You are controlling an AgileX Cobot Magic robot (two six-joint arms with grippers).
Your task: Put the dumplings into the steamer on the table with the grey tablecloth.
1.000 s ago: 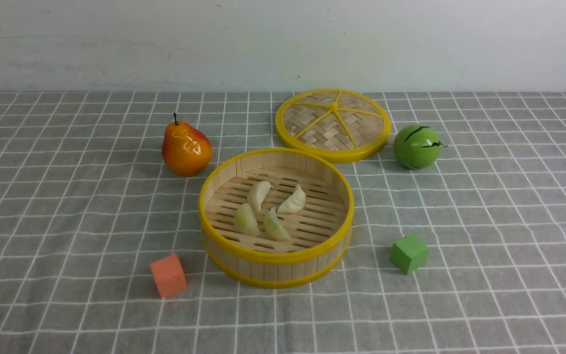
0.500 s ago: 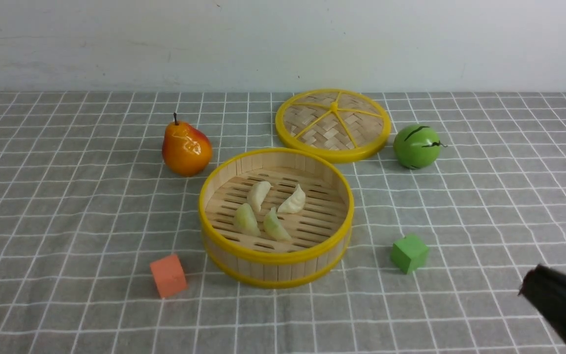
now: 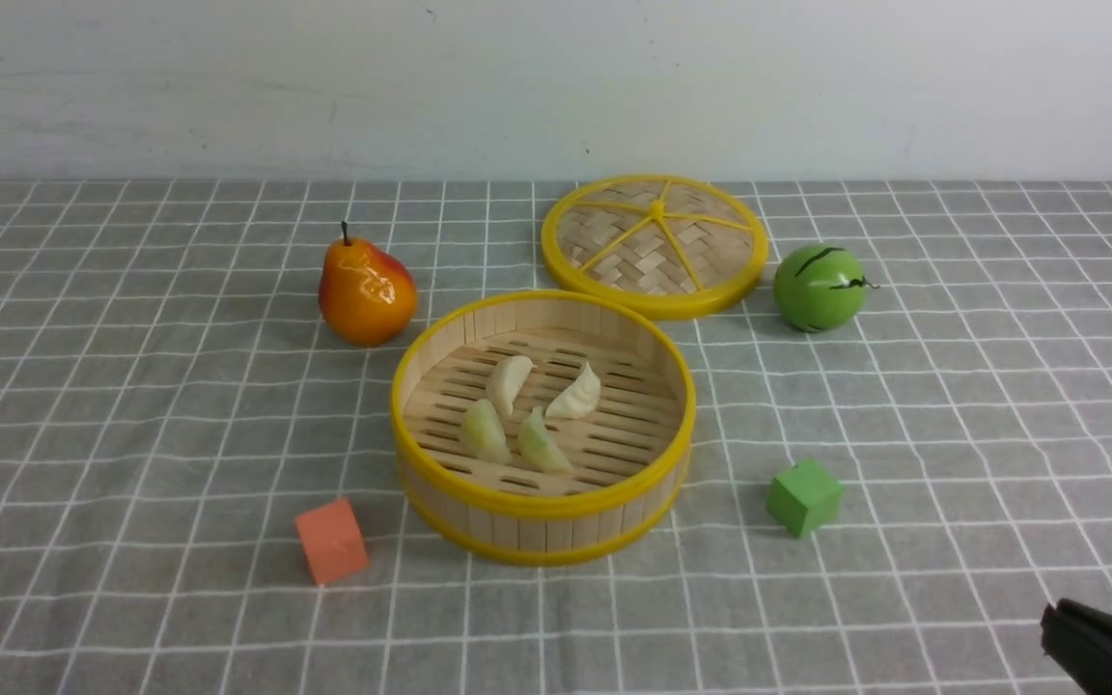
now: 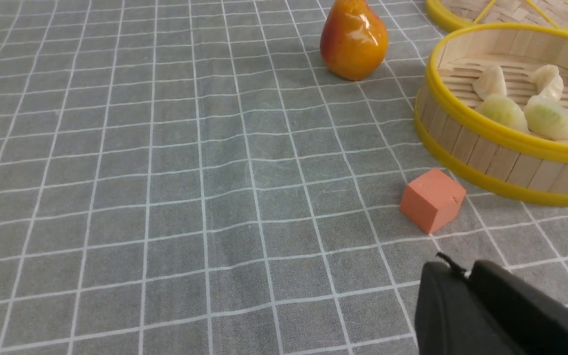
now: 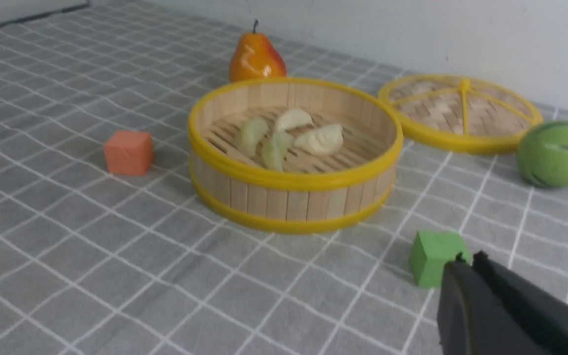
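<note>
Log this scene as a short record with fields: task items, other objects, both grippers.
surface: grey tablecloth with white grid
steamer: open, upright, mid-cloth
dumplings: four, all on the steamer's slat floor
lid: flat on the cloth behind the steamer
pear: behind the steamer, to its left
green melon: right of the lid
orange cube: front-left of the steamer
green cube: front-right of the steamer
left gripper: shut, empty, near the orange cube
right gripper: shut, empty, near the green cube
task: looks complete

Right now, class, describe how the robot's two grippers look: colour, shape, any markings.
The left gripper and right gripper are both matte black, each two smooth, blunt-tipped fingers. No markings or cables show; the arms are out of view.
</note>
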